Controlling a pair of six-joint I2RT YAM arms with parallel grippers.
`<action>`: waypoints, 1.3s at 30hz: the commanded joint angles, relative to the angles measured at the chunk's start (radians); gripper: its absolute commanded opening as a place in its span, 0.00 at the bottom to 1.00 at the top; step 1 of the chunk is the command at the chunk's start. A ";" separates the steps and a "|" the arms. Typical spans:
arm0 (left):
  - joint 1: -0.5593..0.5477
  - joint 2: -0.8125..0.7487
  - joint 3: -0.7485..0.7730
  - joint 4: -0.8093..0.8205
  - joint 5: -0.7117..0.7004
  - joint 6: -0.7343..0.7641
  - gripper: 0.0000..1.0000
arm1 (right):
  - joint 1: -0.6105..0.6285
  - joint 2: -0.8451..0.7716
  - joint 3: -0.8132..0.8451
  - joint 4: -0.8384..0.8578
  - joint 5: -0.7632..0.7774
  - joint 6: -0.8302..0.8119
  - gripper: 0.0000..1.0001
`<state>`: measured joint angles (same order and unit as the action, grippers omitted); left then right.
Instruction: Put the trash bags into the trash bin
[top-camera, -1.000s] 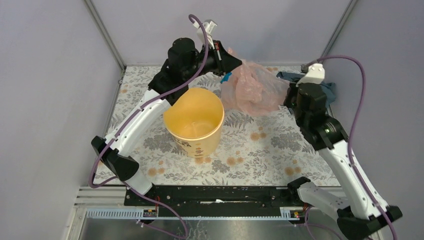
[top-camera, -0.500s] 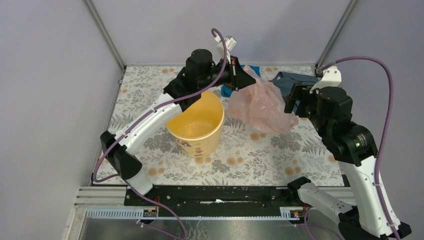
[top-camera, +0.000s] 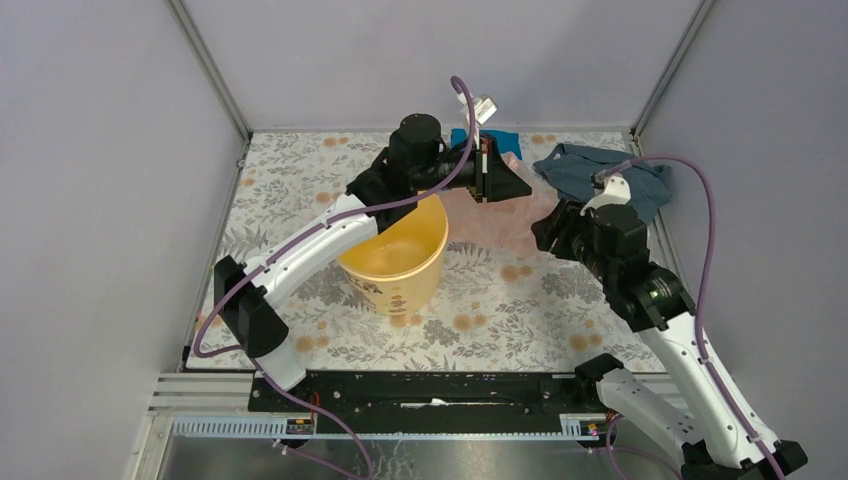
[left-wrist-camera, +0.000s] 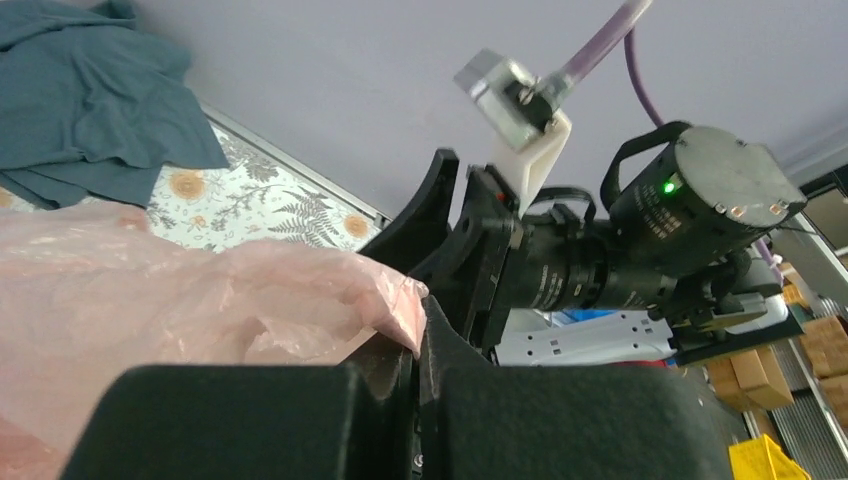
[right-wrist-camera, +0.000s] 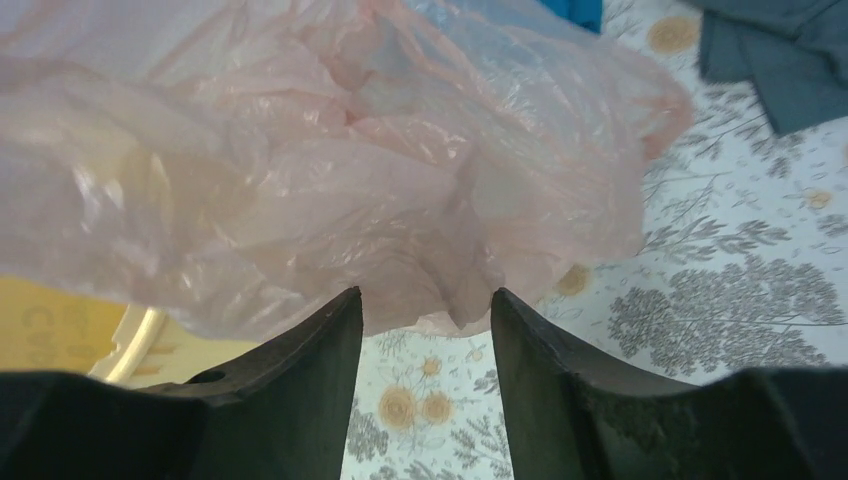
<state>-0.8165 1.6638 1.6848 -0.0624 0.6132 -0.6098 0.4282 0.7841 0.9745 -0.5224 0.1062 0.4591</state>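
Observation:
The pale-pink trash bag (top-camera: 497, 216) hangs crumpled just right of the yellow-orange trash bin (top-camera: 393, 256), low over the table. My left gripper (top-camera: 508, 182) reaches over the bin's far rim and is shut on the bag's top edge; the left wrist view shows the film (left-wrist-camera: 150, 290) pinched in that gripper (left-wrist-camera: 417, 335). My right gripper (top-camera: 545, 228) is open at the bag's right side. In the right wrist view the bag (right-wrist-camera: 350, 170) hangs just beyond the gripper (right-wrist-camera: 425, 300), and the bin's rim (right-wrist-camera: 130, 340) shows under the bag.
A grey-blue cloth (top-camera: 600, 175) lies at the back right, behind my right arm. A bright blue cloth (top-camera: 485, 137) lies by the back wall. The enclosure walls stand close behind and to the right. The floral table cover (top-camera: 480, 310) spreads in front.
My left gripper has carried the bag right and down, from above the bin's far side. My right arm has dropped lower and moved left, with its open gripper at the bag.

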 joint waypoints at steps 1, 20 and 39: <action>-0.007 -0.022 -0.011 0.081 0.046 0.006 0.00 | -0.004 -0.034 0.092 0.061 0.194 -0.025 0.58; -0.010 -0.001 -0.098 0.202 0.107 -0.084 0.00 | -0.006 0.052 -0.053 0.286 -0.241 0.043 0.52; 0.048 -0.129 -0.304 0.447 0.267 -0.155 0.00 | -0.010 0.046 0.146 -0.187 0.380 -0.104 0.74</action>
<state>-0.8143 1.6093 1.4105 0.2680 0.8204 -0.7635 0.4168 0.8509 1.0691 -0.4778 0.1596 0.4782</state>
